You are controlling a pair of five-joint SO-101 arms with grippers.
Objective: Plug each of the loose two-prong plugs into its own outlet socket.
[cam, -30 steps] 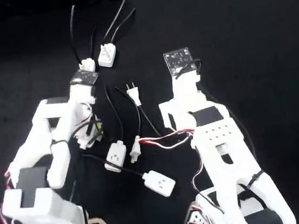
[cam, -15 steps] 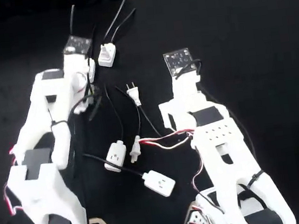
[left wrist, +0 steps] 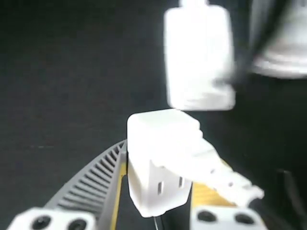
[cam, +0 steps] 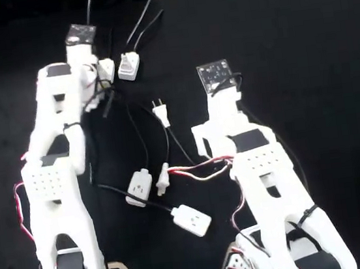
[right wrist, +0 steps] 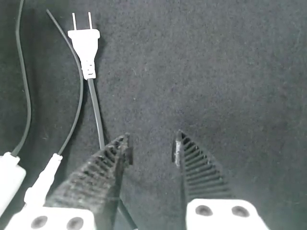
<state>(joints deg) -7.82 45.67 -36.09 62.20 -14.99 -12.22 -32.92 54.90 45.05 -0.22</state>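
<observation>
Black cloth over the whole table (cam: 315, 59); two white arms side by side at the near edge.

Far up the table on the left: left gripper (cam: 102, 75), clamped on a white socket (cam: 106, 69). From the left wrist, same socket (left wrist: 160, 143) pinched between a ribbed finger (left wrist: 93, 179) and a yellow-backed pad, with two slots showing on the face toward the camera and a white ribbed stub slanting off one side. Right next to it, a second socket (cam: 128, 66), thin black cords running from it off the far edge. Cannot tell whether the two sockets touch.

Mid-table, between the arms: a plug (cam: 160, 112), flat on the cloth, prongs pointing away from the arm bases, black cord trailing back toward the near edge.

Right gripper (right wrist: 151, 143): hovers over bare cloth, jaws apart, nothing between them. Same plug (right wrist: 84, 38) ahead of the fingertips, off toward the left arm's side, well apart from them.

Nearer the arm bases: third socket (cam: 139, 187) and second plug (cam: 162, 179) side by side, close but apart. Fourth socket (cam: 192, 219) nearest the edge, slots facing up, black cord leading off toward the left arm. Red and white wires (cam: 197, 168) from the right arm looping just beside the second plug. Both plugs loose on the cloth.
</observation>
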